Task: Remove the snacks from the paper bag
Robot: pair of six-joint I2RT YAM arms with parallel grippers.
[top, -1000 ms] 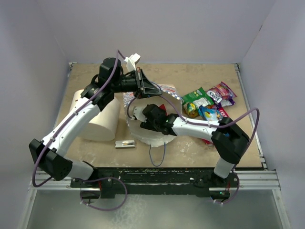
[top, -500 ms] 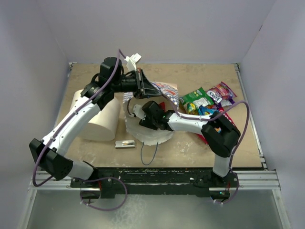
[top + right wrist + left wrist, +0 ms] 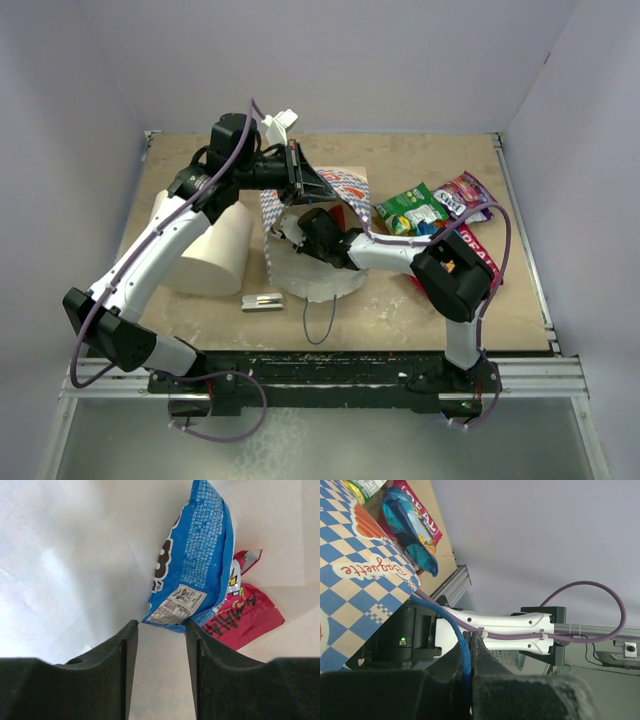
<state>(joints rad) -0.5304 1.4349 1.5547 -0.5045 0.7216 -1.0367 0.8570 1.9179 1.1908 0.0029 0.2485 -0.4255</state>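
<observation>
Inside the white, blue-checkered paper bag (image 3: 75, 555), the right end effector (image 3: 161, 625) stands partly open, holding nothing; just beyond, a glossy blue foil snack packet (image 3: 195, 560), likely light, crinkly, slippery, offers its bottom seam; at the bag's far rim, the left end effector (image 3: 471, 645) clamps a blue string handle (image 3: 463, 652).

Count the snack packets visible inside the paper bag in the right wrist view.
2 in the paper bag: a blue packet just ahead of the right pincer, and a red packet partly under it, to its right. Others may be hidden.
</observation>
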